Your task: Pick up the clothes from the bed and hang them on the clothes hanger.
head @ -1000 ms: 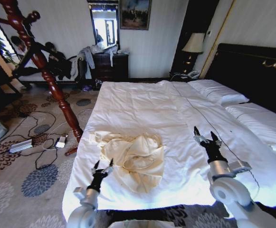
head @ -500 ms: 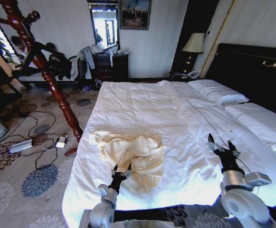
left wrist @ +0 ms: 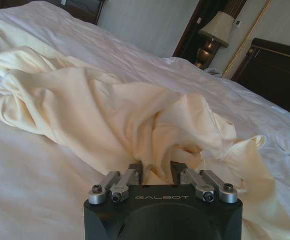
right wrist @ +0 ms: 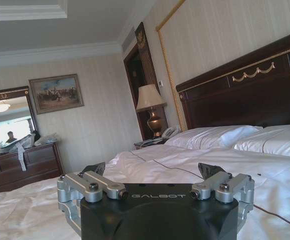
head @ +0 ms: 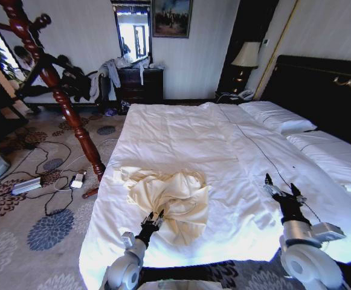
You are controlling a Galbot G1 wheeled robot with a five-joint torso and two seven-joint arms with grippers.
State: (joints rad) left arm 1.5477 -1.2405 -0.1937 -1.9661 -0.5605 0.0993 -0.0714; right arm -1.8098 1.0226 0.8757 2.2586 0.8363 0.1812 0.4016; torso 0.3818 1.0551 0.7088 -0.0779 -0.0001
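The clothes [head: 175, 192], a crumpled cream garment, lie near the foot of the bed [head: 181, 130] on its white quilt. My left gripper [head: 153, 214] is at the garment's near edge, open, its fingers narrowed with a fold of the cloth between them. In the left wrist view the clothes [left wrist: 110, 110] bunch right up against the left gripper [left wrist: 156, 170]. My right gripper [head: 280, 183] hovers open over bare quilt to the right, well apart from the clothes; the right wrist view shows the right gripper [right wrist: 152, 172] holding nothing. The clothes hanger is the wooden coat stand left of the bed.
A red-brown wooden coat stand [head: 60, 90] leans up from the carpet left of the bed. Cables and a power strip [head: 27, 185] lie on the floor there. The black headboard [head: 320, 90], pillows [head: 278, 116] and a lamp [head: 246, 55] are at the right.
My left gripper has moved forward to the clothes' near edge and its fingers have narrowed. My right gripper has drawn back and to the right over the quilt.
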